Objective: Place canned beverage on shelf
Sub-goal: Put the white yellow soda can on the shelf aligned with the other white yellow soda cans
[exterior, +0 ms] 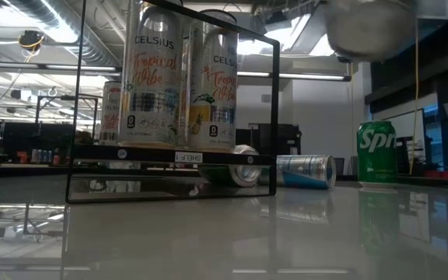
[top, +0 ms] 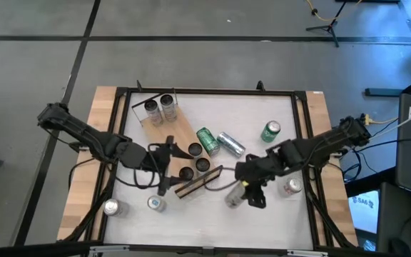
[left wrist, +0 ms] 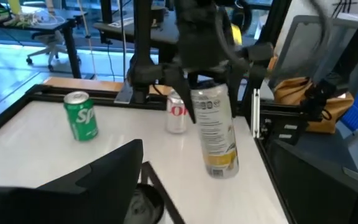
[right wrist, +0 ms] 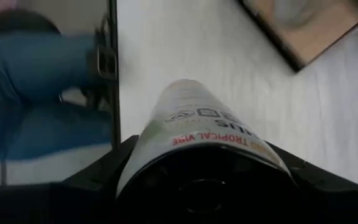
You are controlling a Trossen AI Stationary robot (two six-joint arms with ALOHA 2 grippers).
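High view: we see the shelf [top: 175, 135] lying diagonally mid-table, two tall cans [top: 159, 108] at its far end, three dark-topped cans [top: 194, 159] near its front lip. Right gripper [top: 242, 191] sits just right of that front end, clenched on a slim silver can [top: 234, 198], still off the shelf. Left gripper [top: 164, 163] hovers at the shelf's left edge; its fingers are open. Loose cans: a green can [top: 207, 140] and a silver-blue can [top: 230, 143] lying on their sides beside the shelf, a green Sprite can [top: 270, 131] upright to the right, one by the right arm [top: 291, 187], two at the front left [top: 132, 206]. Low view: we get two Celsius cans [exterior: 181, 82] standing on the shelf board [exterior: 169, 156], fallen cans behind it, Sprite can [exterior: 376, 153] upright on the right. Left wrist view: right gripper [left wrist: 207, 74] grips the slim can [left wrist: 214, 132] from above, can upright; Sprite can [left wrist: 81, 116] and a red-lettered white can [left wrist: 176, 113] stand beyond. Right wrist view: the held can [right wrist: 201, 134] fills the space between the dark fingers [right wrist: 98, 171], shelf corner [right wrist: 303, 28] well ahead on the white table [right wrist: 185, 43].
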